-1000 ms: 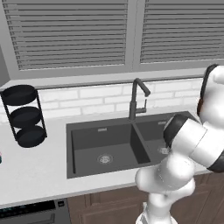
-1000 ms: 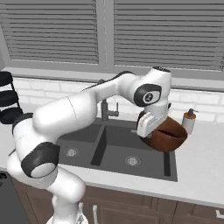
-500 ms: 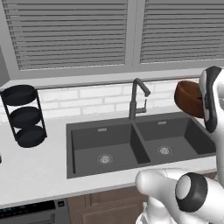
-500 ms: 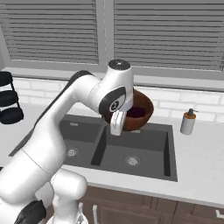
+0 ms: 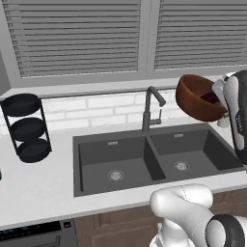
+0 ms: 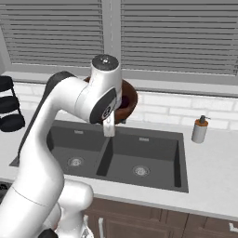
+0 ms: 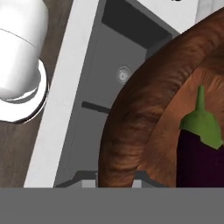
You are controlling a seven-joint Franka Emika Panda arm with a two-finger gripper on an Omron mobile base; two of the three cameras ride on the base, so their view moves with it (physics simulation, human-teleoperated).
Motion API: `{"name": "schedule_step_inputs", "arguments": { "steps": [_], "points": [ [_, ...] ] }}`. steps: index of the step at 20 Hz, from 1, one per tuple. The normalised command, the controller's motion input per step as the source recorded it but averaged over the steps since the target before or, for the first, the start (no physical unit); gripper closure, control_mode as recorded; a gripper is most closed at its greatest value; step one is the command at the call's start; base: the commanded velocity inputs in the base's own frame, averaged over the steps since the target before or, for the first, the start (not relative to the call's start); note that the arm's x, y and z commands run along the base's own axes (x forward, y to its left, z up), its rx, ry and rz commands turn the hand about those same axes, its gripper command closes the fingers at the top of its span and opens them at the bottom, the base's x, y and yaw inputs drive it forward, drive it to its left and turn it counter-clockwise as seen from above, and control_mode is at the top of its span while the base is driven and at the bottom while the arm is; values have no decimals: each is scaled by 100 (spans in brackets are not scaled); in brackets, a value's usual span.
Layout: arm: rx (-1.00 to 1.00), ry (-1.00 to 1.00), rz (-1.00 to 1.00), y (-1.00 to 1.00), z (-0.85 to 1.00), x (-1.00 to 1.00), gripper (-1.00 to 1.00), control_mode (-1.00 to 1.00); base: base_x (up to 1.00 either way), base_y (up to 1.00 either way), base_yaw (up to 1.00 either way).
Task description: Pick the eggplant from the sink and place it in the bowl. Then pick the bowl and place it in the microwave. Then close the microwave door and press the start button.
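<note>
Above sink [image 5: 154,159], tilted bowl [image 5: 197,99] with eggplant [image 7: 199,151] inside, rim pinched in claw [image 5: 219,94].

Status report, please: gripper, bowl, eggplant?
Gripper shut on bowl rim. Bowl lifted above sink, tilted. Eggplant inside bowl. Faucet close beside.

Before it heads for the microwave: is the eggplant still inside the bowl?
Yes, inside. The hand view shows the eggplant lying against the bowl's inner wall; the left base view shows purple within the raised, tilted bowl.
</note>
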Motion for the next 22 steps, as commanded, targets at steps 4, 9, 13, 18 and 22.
{"name": "schedule_step_inputs", "arguments": {
  "steps": [4, 9, 13, 18, 22],
  "points": [
    [-12, 0, 13, 52, 49, -1, 100, -100, 0, 0, 0],
    [-10, -7, 0, 47, 35, -4, 100, -100, 0, 0, 0],
    [0, -12, 0, 26, 20, -36, 100, -100, 0, 0, 0],
    [0, 0, -1, 34, 18, -25, 100, -100, 0, 0, 0],
    [0, 0, 0, 16, 0, -28, 100, -100, 0, 0, 0]
  ]
}}
